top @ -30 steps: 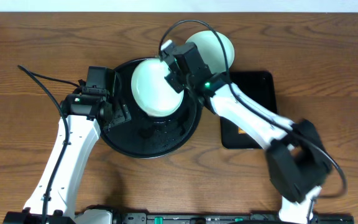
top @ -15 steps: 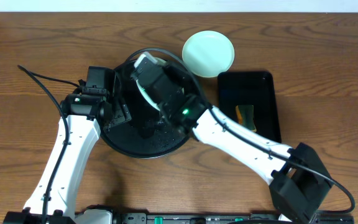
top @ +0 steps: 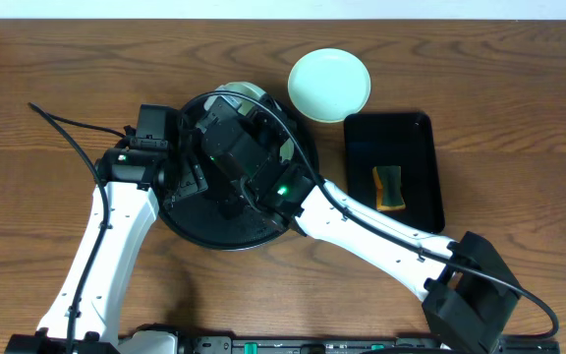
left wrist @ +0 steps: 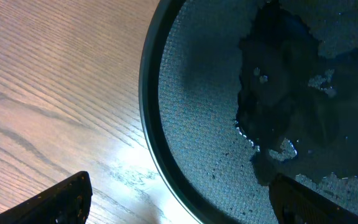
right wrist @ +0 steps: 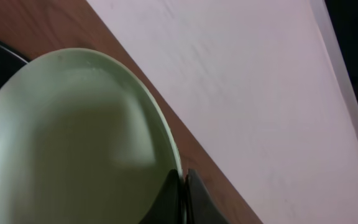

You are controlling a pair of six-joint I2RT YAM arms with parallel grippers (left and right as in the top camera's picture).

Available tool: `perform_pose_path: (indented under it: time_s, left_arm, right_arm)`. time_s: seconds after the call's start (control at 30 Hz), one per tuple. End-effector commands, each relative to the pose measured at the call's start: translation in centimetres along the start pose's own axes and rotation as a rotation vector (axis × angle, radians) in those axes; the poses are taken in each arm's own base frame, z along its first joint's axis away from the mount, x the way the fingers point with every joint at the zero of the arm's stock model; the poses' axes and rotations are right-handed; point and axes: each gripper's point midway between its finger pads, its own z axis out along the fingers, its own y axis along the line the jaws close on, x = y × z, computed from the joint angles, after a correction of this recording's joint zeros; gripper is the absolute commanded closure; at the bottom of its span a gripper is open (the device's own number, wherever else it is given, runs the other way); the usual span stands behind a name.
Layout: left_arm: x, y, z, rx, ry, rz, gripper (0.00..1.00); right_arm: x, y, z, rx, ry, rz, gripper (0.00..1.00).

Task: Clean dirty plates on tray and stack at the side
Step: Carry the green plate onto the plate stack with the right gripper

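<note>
The held plate (right wrist: 73, 143) is pale green, plain and glossy. It is tilted steeply, so in the overhead view only pale parts of it show on both sides of the right gripper, at the upper edge of the tray (top: 226, 239) and further right. The tray is round, black and shiny, a little left of the centre of the frame. Its floor is finely textured and has wet patches. A second plate (top: 330, 85), pale mint, lies flat on the table (top: 47, 59) just to the upper right of the tray.

One second ago the held plate showed its whole face over the upper right part of the tray. Since then the right arm has swung to the left, and the rectangular tray (top: 416, 147) with its small yellow-green sponge (top: 388, 187) is now uncovered. The left arm has not moved.

The right gripper (right wrist: 182, 183) is pressed together on the rim of the held plate, at the plate's lower right in the wrist view. The left gripper (left wrist: 179, 208) stands wide apart over the left rim of the tray and holds nothing.
</note>
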Motion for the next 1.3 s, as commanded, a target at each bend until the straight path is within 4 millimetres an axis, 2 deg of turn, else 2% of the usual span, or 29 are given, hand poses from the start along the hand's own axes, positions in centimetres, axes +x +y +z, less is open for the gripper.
perform_pose_path:
  time_s: [0.0,0.1,0.3,0.43,0.6,0.7,0.8,1.03,1.17,1.27]
  left_arm:
    - [0.0,0.4,0.0,-0.017,-0.003,-0.004,0.08]
    - [0.0,0.4,0.0,-0.017,-0.004,-0.004,0.08]
    - [0.0,0.4,0.0,-0.017,-0.004,-0.004,0.08]
    - [0.0,0.4,0.0,-0.017,-0.003,-0.004,0.08]
    - [0.0,0.4,0.0,-0.017,-0.003,-0.004,0.08]
    - [0.0,0.4,0.0,-0.017,-0.004,-0.004,0.08]
    - [0.0,0.4,0.0,-0.017,-0.004,-0.004,0.08]
    - [0.0,0.4,0.0,-0.017,-0.003,-0.004,0.08]
    - [0.0,0.4,0.0,-0.017,-0.003,-0.004,0.08]
    - [0.0,0.4,0.0,-0.017,-0.004,-0.004,0.08]
  right_arm:
    - [-0.1,-0.2,-0.1,0.026,0.007,-0.007,0.99]
    - [-0.2,-0.1,-0.2,0.02,0.004,-0.006,0.99]
    - [-0.5,1.4,0.1,-0.073,-0.03,0.032,0.99]
    - [0.5,2.9,1.6,-0.229,-0.019,0.188,0.99]
    - [2.7,3.0,4.6,-0.443,0.035,0.46,0.99]
    - [3.8,2.0,6.3,-0.545,0.058,0.634,0.99]
    - [5.2,-0.4,8.3,-0.592,0.066,0.786,0.99]
    - [10.2,-6.1,13.6,-0.503,0.091,1.004,0.99]
    - [13.9,-7.3,16.6,-0.44,0.135,1.098,0.99]
    - [16.6,-7.0,18.9,-0.405,0.166,1.147,0.99]
